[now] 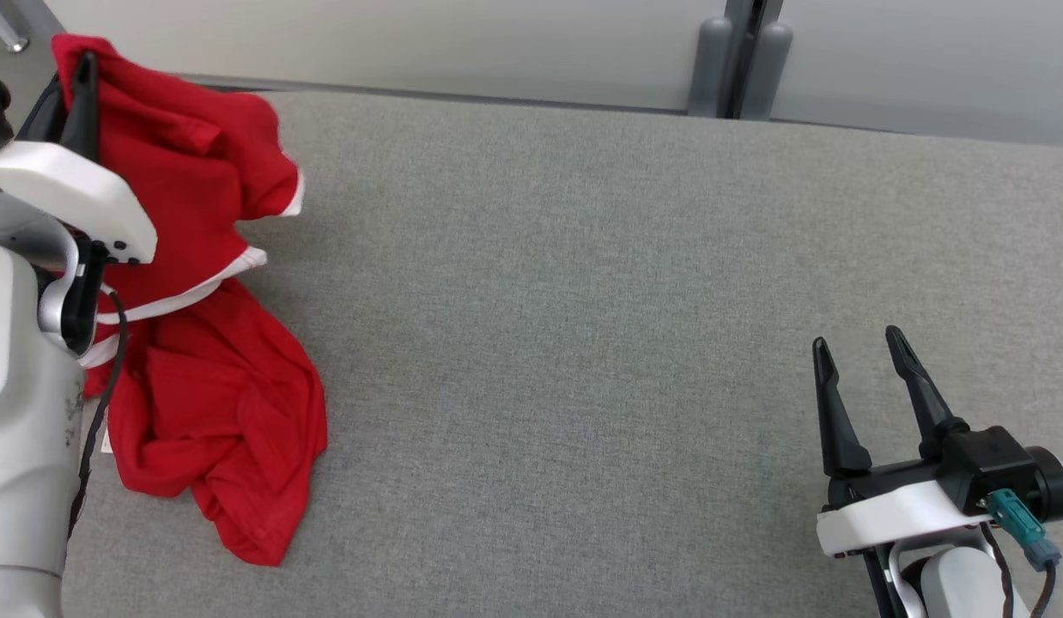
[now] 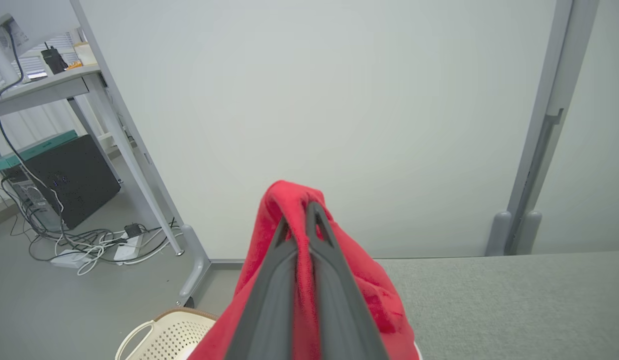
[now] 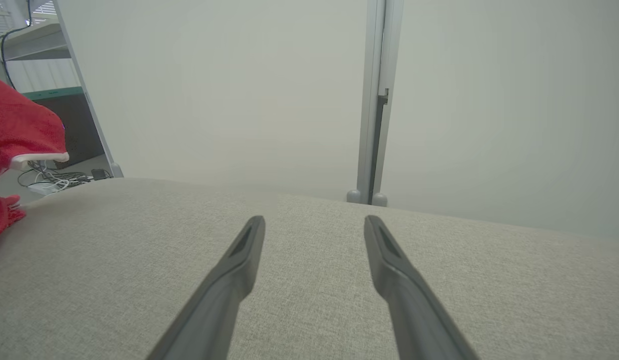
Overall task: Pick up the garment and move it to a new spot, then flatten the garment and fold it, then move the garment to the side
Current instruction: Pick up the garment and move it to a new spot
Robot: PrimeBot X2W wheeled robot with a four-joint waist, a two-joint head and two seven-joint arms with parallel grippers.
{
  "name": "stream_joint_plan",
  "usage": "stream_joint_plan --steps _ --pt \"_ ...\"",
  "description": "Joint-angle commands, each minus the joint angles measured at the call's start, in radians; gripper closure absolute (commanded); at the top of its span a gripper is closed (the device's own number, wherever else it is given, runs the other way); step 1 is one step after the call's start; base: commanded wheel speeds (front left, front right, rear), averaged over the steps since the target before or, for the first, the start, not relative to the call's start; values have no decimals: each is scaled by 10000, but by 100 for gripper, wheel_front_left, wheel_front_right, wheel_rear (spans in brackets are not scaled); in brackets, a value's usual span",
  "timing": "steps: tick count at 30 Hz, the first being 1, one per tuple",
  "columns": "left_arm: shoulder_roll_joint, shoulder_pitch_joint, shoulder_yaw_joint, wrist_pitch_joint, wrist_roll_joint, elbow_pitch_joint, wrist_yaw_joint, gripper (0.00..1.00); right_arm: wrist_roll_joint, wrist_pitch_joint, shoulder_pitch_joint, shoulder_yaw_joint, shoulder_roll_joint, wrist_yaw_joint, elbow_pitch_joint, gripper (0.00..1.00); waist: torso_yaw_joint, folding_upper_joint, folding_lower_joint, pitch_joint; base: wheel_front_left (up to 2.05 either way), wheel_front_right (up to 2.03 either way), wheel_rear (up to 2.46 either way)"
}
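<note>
Clamped in my left gripper (image 2: pixel 309 206), what seems a red shirt (image 1: pixel 214 369) trails toward six o'clock; right gripper (image 1: pixel 858 343) gapes, idle.

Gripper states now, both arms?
Left gripper: shut on the crumpled red garment with white trim.
Right gripper: open, holding nothing.

Head camera looks down on the table (image 1: pixel 583 343); 2 wrist cameras skim it, facing the wall (image 2: pixel 314 100).

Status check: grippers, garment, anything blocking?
Left gripper shut on red garment, upper part raised, rest bunched on grey surface. Right gripper open, apart from cloth. No obstruction seen.
</note>
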Motion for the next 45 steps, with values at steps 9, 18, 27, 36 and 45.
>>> stream_joint_plan --steps 9,18,27,36,45 --pt "-551 529 -628 1269 -424 -2896 -95 100 385 -18 292 48 44 1 65 0 -571 0 0 -971 0 0 0" --pt "-1788 1067 -1693 2615 -610 -5068 132 100 590 -18 75 -148 46 1 -118 0 -1535 0 0 -903 0 0 0" --pt "-2756 1186 -3144 1990 -1272 -3888 707 100 791 -18 -136 -254 46 1 -146 0 -2980 0 0 -459 0 0 0" --pt "-2765 -479 -5357 -17 -2438 -1996 2284 100 1402 -18 -622 355 43 1 -317 0 -4587 0 0 571 0 0 0" --pt "-2764 -1427 -6785 -891 -3475 -373 2367 0 1785 -16 -672 591 50 1 -222 0 -4997 0 0 817 0 0 0"
